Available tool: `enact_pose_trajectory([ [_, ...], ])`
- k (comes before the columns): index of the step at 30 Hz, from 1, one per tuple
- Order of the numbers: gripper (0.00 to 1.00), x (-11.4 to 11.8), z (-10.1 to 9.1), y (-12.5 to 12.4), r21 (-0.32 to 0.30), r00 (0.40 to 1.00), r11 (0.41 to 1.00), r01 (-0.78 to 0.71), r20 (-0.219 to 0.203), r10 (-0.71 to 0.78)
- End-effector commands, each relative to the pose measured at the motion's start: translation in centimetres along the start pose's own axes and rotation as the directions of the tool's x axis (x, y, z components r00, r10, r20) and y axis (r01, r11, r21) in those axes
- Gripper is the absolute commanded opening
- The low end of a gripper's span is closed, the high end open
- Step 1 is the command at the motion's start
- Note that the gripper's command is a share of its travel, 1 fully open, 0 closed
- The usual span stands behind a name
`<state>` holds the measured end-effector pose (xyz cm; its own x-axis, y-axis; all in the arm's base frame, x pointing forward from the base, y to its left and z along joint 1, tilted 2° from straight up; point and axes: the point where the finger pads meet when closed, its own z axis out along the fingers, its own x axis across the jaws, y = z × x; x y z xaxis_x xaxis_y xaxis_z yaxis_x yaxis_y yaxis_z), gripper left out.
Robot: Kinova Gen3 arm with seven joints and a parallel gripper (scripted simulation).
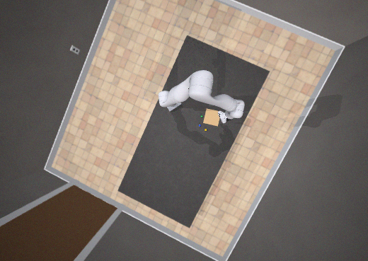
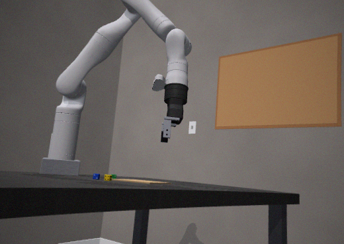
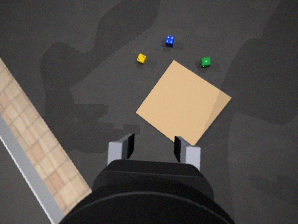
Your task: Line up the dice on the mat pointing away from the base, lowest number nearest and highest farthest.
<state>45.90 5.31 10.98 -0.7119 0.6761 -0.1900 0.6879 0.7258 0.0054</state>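
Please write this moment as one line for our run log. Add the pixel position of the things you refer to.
gripper [image 1: 222,117] [image 2: 164,141] [image 3: 154,143]: open, above table | dice: all three off mat [image 1: 211,117] [image 2: 142,181] [image 3: 177,102] | placing: not done

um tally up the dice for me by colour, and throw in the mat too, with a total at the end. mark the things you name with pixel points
Blue dice [image 1: 199,125] [image 2: 96,176] [image 3: 170,41]: 1
Yellow dice [image 1: 205,129] [image 2: 108,177] [image 3: 141,59]: 1
Green dice [image 1: 202,116] [image 2: 114,176] [image 3: 205,62]: 1
Tan mat [image 1: 211,117] [image 2: 142,181] [image 3: 180,102]: 1
Total: 4 things, 3 of them dice
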Motion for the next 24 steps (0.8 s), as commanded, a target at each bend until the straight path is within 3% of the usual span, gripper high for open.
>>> enact_pose_trajectory([
  [1,1.00,-2.2,0.3,-2.7,0.024,0.988,0.988,-0.150,-0.021,0.150],
  [5,1.00,-2.9,0.4,-3.8,0.033,0.974,0.974,-0.225,-0.034,0.226],
  [8,1.00,-4.2,0.4,-6.0,0.050,0.931,0.932,-0.358,-0.055,0.360],
  [15,1.00,-6.8,0.4,-10.6,0.090,0.779,0.784,-0.614,-0.089,0.620],
  [19,1.00,-7.7,0.3,-12.1,0.103,0.710,0.717,-0.689,-0.099,0.697],
  [24,1.00,-8.1,0.3,-12.5,0.102,0.686,0.693,-0.713,-0.101,0.721],
])
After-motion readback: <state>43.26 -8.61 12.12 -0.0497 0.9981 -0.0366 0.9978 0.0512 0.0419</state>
